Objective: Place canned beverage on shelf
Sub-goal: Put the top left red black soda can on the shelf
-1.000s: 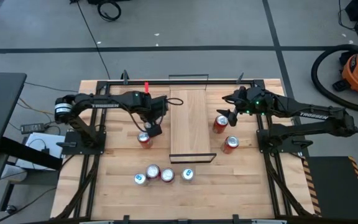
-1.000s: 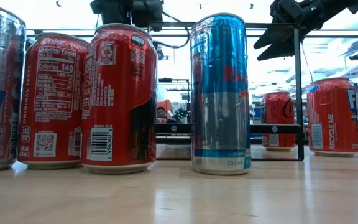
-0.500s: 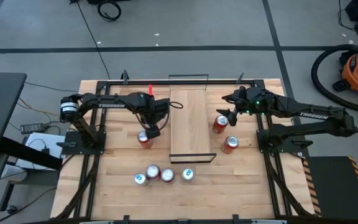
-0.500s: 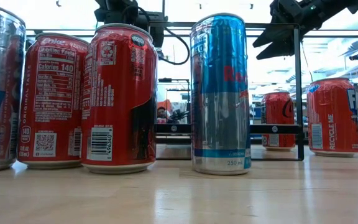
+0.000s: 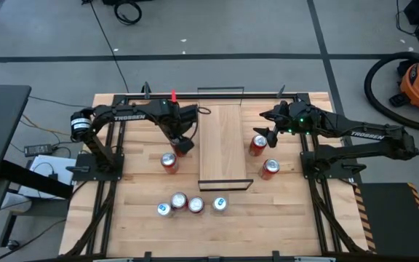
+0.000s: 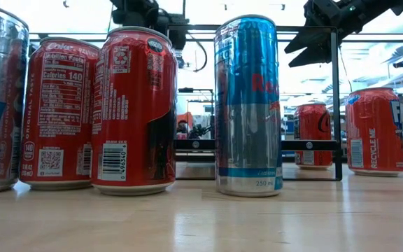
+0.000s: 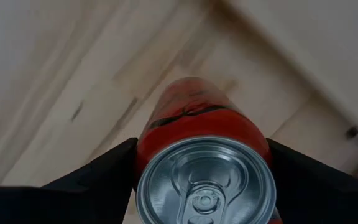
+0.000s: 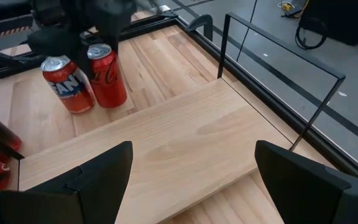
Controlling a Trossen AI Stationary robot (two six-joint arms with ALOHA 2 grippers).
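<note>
Glossy metal cans (image 6: 129, 108), matt wooden shelf (image 5: 224, 142)

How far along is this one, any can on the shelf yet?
Done: nothing; the shelf holds no can. In hand: the left gripper holds a red can lifted just left of the shelf. The right gripper waits open on the shelf's right. Left: place the can.

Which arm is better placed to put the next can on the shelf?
Left. The left gripper holds a red can right beside the shelf. The right gripper hangs open, nothing between its fingers.
</note>
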